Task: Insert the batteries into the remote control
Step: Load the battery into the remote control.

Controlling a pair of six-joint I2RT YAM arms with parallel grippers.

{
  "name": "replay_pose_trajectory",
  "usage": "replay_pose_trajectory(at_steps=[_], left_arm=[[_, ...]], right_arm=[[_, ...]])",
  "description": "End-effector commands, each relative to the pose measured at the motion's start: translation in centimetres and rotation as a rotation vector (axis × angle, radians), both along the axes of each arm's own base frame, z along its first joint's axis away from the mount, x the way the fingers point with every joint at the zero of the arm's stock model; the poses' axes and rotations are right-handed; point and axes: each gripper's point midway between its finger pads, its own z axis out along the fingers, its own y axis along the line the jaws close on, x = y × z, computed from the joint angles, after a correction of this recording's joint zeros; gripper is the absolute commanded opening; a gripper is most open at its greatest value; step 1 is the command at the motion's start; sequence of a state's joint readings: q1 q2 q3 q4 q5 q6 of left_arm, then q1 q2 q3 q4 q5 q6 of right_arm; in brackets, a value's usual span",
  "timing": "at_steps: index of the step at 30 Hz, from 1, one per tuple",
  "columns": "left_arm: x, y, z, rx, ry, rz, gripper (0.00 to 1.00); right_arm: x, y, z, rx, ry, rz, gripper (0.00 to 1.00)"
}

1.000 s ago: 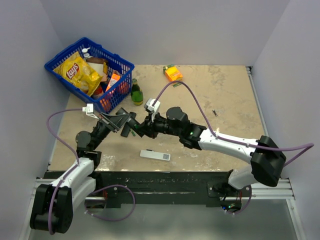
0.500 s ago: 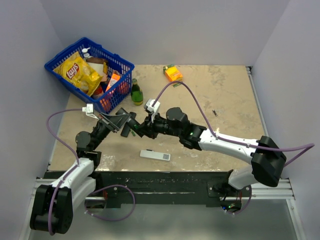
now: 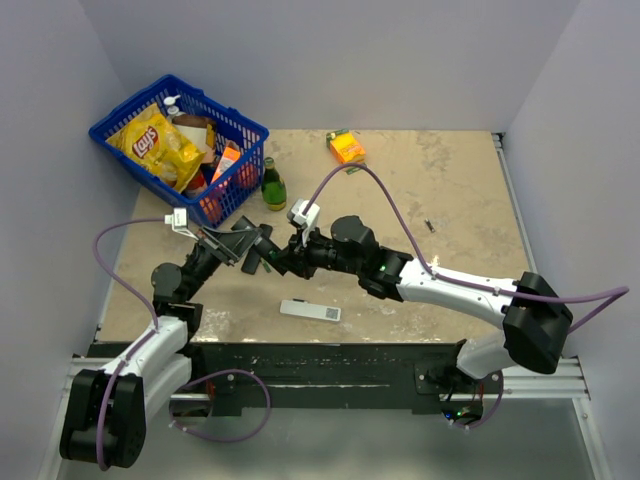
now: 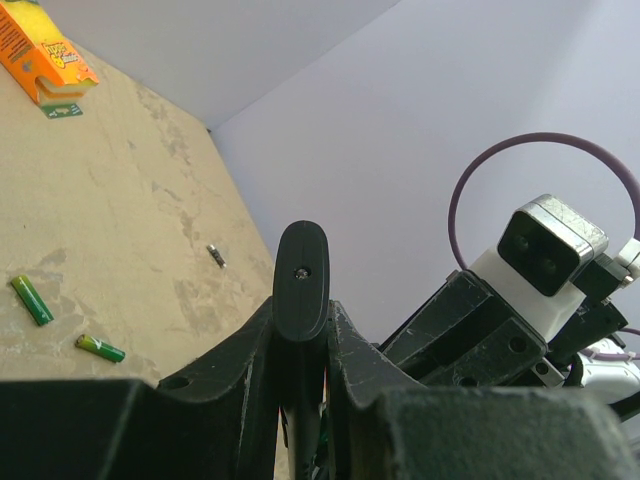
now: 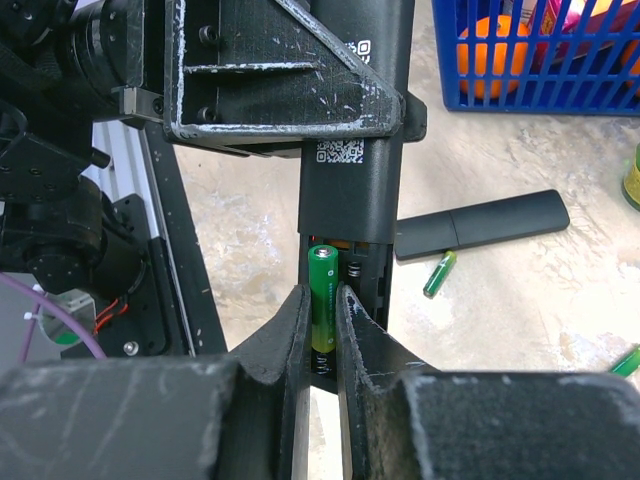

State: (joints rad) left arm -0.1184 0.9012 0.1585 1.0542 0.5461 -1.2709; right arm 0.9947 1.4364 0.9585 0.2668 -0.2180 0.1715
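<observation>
The right pincer is nipped almost shut on a small green cylindrical battery, which stands upright between its two black fingers at the lower middle of the right wrist view. The battery sits in front of the open bay of the slim matte black remote control, with a coil spring showing just beside it. Whether it is seated in the bay cannot be told. The remote control runs up the middle of that frame with its QR sticker facing the camera. The left pincer is clamped tight on it, and in the left wrist view the remote's rounded end pokes up between the jaws. On the mottled tan table, to the right of the remote control, a loose black bar-shaped piece lies flat. Two loose green batteries lie near it, one just below the piece and another at the right edge. A blue plastic basket fills the upper right corner. From the top view the two pincers meet left of centre. A flat white remote lies below them, a green glass bottle stands just beside the basket, and an orange carton sits at the upper middle.
</observation>
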Motion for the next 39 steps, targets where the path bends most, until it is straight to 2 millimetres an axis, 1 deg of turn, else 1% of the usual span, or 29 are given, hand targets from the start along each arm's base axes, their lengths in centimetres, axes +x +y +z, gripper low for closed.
replay_pose_trajectory(at_steps=[1,6,9,18,25,27,32,33,36,39], left_arm=[[-0.7,0.2,3.5,-0.029,-0.138,0.008,0.0],[-0.6,0.2,3.5,-0.025,-0.141,0.009,0.0],[-0.6,0.2,3.4,-0.019,-0.142,0.008,0.0],[-0.5,0.3,3.4,-0.015,-0.141,0.016,0.0],[-0.6,0.2,3.4,-0.015,-0.142,0.013,0.0],[-0.5,0.3,3.4,-0.016,-0.142,0.015,0.0],[-0.6,0.2,3.4,-0.017,-0.141,0.012,0.0],[-0.6,0.2,3.4,-0.017,-0.141,0.012,0.0],[-0.6,0.2,3.4,-0.015,-0.141,0.012,0.0],[-0.7,0.2,3.3,-0.016,-0.138,0.012,0.0]], right_arm=[[-0.7,-0.5,-0.4,-0.032,0.012,0.013,0.15],[-0.9,-0.4,-0.1,-0.025,0.013,0.025,0.15],[-1.0,-0.4,-0.2,-0.029,0.014,0.027,0.19],[-0.8,-0.5,0.1,-0.029,0.008,0.017,0.2],[-0.8,-0.6,0.2,-0.022,0.011,0.012,0.3],[-0.8,-0.7,0.5,-0.015,0.005,0.008,0.31],[-0.5,-1.0,1.1,-0.006,-0.008,-0.016,0.38],[-0.5,-1.1,1.3,-0.003,-0.011,-0.021,0.42],[-0.2,-1.5,2.0,0.007,-0.024,-0.046,0.48],[0.1,-1.7,2.4,0.013,-0.034,-0.065,0.5]])
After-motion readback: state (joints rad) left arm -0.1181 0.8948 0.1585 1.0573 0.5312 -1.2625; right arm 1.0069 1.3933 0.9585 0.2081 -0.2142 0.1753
